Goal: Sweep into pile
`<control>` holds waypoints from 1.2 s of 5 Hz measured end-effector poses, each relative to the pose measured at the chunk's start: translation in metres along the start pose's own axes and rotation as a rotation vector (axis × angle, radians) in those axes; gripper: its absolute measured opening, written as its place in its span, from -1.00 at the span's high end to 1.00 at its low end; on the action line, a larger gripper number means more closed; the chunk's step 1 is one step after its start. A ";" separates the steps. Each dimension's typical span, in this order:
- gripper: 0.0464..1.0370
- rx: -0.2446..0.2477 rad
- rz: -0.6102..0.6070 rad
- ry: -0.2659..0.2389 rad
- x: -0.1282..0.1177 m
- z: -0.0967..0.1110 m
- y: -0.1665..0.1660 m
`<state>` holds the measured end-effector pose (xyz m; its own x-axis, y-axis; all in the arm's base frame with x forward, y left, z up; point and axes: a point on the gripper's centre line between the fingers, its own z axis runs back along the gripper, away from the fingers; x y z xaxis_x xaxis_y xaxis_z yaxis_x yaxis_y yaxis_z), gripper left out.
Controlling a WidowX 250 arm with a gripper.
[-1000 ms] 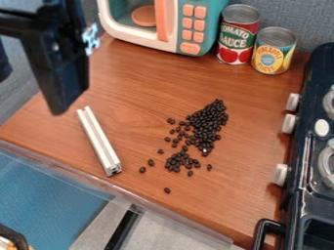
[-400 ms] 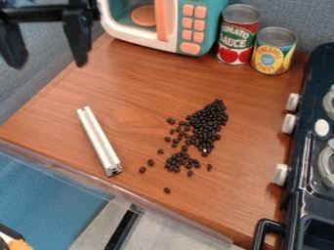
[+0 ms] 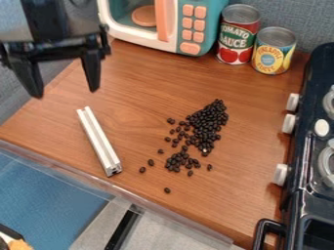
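Where the wooden tabletop point(image 3: 143, 88) nears the upper left of the frame, one black two-finger gripper point(image 3: 66, 93), hanging over it; fingers spread wide, tips pointing down.

Lower left: one blue surface point(image 3: 49, 190), below the tabletop's edge.

Left of centre: one pale grooved bar point(image 3: 99, 141), lying flat and aslant, upper end leaning left, lower end showing a dark end face.

Top, from left of centre rightward: one toy microwave point(image 3: 212, 24), teal and white, with an orange handle and two columns of orange buttons; a round orange piece inside.

Centre to right of centre: black beans point(image 3: 207, 119), numerous, on the tabletop; densest at the upper right of their spread, looser toward the lower left, single ones lying apart at the left, right and bottom.

Upper right: two upright cans, side by side; one red-and-green point(image 3: 236, 41), one yellow-and-blue point(image 3: 271, 56), the latter slightly lower in the frame.

Right edge: one black toy stove point(image 3: 297, 171), pale knobs along its left side.
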<state>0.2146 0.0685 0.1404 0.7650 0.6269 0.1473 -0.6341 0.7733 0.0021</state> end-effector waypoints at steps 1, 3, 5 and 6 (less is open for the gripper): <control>-0.92 0.026 0.044 -0.019 0.005 -0.020 -0.001; -0.92 0.103 0.084 -0.040 0.020 -0.063 0.001; -0.92 0.125 0.120 -0.084 0.027 -0.095 -0.005; -0.92 0.139 0.129 -0.090 0.027 -0.108 -0.008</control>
<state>0.2520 0.0896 0.0373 0.6676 0.7037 0.2431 -0.7400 0.6630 0.1133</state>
